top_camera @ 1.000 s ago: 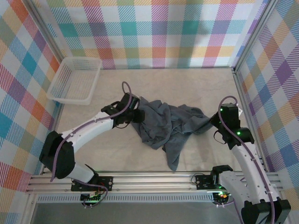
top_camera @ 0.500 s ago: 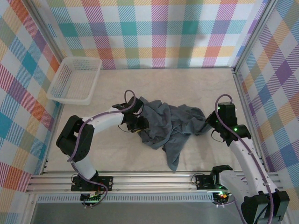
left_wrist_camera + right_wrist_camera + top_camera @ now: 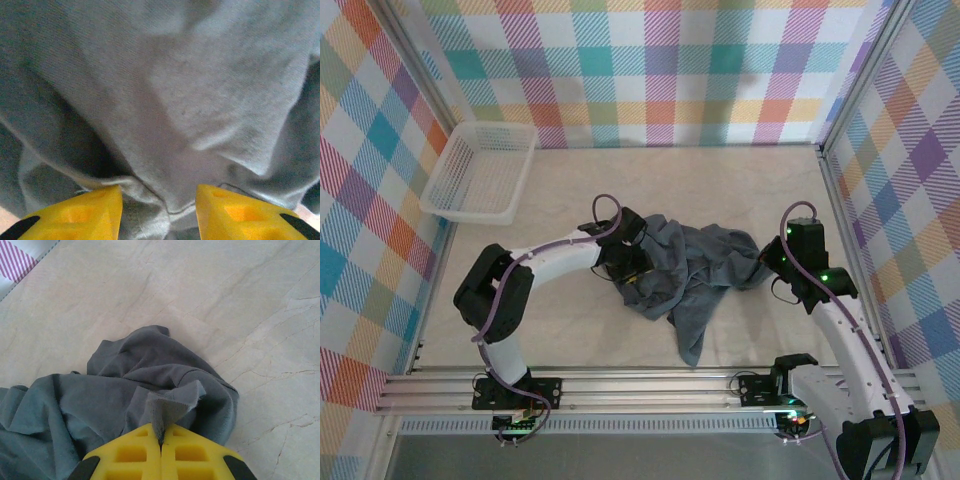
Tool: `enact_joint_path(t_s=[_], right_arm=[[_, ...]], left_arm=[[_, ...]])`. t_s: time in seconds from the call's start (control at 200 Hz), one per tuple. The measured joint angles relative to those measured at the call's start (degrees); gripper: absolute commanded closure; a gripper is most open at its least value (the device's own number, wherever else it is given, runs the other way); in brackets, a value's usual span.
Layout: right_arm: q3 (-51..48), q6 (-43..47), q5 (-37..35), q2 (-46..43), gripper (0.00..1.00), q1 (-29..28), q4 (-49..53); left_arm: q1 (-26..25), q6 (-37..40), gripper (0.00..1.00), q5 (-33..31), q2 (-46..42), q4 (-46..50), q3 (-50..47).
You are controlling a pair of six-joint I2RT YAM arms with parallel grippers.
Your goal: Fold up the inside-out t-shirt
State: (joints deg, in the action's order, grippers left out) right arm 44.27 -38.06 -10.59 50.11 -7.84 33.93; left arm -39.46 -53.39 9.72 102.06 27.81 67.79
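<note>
One basket (image 3: 470, 212), one t-shirt (image 3: 692, 262); right fingers (image 3: 129, 458) pinch its fold, left fingers (image 3: 80, 212) spread

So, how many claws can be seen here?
2. The left claw is open over the left part of the t-shirt; the right claw is shut on a fold at its right edge.

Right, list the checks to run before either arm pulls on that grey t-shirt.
1. Right fingers shut on a fold of the t-shirt: ok.
2. Left fingers gripping cloth: not ok, they are open with fabric lying between them.
3. t-shirt flat enough to fold: not ok, it lies crumpled in a heap.
4. Basket apart from the t-shirt: ok.
5. Which part (hem, sleeve, collar) the right fingers hold: cannot tell.
</note>
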Motion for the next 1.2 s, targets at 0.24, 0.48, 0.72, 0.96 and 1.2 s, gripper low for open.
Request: enact_joint_path(t_s=[0.24,0.48,0.72,0.96,1.2], right_arm=[[0.0,0.0,0.0,-1.6,1.00,0.0,0.0],[0.0,0.0,0.2,-1.6,1.00,0.0,0.0],[0.0,0.0,0.4,-1.6,1.00,0.0,0.0],[0.0,0.0,0.9,-1.6,1.00,0.0,0.0],[0.0,-0.1,0.9,-1.8,1.00,0.0,0.1]], left_arm=[[0.1,0.0,0.60,-4.5,0.0,4.3,0.7],[0.2,-0.3,0.71,-4.3,1.5,4.9,0.7],[0.2,-0.5,0.76,-4.4,0.8,5.7,0.7],[0.2,-2.2,0.76,-4.3,-4.6,5.8,-1.7],[0.2,-3.2,0.76,-3.3,-6.6,5.7,-5.5]])
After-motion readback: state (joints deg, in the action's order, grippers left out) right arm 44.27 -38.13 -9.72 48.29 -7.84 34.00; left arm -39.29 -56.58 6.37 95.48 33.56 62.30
